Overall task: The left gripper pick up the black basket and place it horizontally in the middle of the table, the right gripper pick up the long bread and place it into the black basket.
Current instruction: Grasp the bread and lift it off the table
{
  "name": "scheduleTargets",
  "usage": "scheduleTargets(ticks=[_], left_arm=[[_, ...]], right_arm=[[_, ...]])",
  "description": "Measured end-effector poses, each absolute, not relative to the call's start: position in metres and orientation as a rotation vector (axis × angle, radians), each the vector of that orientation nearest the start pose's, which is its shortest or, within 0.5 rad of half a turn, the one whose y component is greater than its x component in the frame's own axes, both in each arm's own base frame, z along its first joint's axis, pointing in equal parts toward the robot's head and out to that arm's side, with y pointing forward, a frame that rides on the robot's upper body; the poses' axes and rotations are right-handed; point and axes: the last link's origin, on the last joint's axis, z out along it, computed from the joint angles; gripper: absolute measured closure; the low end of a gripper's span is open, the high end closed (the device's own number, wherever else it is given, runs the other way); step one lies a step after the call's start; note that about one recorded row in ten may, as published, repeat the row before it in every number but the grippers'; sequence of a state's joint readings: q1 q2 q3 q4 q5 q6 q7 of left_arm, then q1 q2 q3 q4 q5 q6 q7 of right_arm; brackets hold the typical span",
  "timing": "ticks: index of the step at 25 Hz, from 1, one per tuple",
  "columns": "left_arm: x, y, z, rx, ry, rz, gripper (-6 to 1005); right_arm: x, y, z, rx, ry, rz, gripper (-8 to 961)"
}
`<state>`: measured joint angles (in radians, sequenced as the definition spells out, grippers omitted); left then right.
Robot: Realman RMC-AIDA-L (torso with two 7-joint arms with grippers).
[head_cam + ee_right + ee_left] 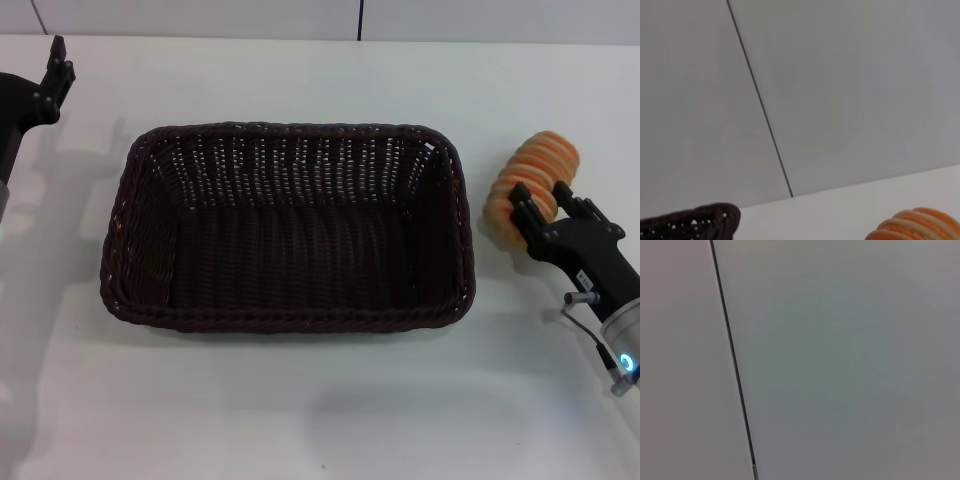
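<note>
Overhead, the black basket is seen set crosswise mid-table, empty; the left gripper is parked far left, its state unreadable. The right gripper is closing around the long bread, not yet lifted. Only wall is shown by the left wrist. Basket rim and bread are caught by the right wrist.

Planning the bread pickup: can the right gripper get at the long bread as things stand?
Probably yes. The right gripper is closing right at the long bread, fingers straddling its near end; nothing else lies between them, and the black basket stands clear beside it.
</note>
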<state>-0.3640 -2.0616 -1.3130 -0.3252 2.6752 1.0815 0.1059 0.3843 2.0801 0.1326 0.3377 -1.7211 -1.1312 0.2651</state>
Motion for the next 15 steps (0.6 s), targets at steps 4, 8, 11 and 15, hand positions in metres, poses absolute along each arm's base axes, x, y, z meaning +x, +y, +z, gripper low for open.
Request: scheduleTargets(ticks=[4,8,11,15], left_arm=[[-0.328,0.343,0.018,-1.512,-0.335,-0.533,212],[-0.327,0.344,0.018,-1.513,-0.334,-0.534,212],[-0.327,0.344,0.018,-1.513,-0.333,-0.535,212],[-0.327,0.344,0.018,-1.513,-0.333,-0.536,212]], right_arm=[[0.315,0.278,-0.083,-1.744,0.875,0.821,413],[0.312,0.273,-0.08,-1.732,0.848,0.862,431],[0.308,0.269,-0.076,-1.709,0.822,0.909,444],[0.306,0.264,-0.07,-1.68,0.79,0.951,481]])
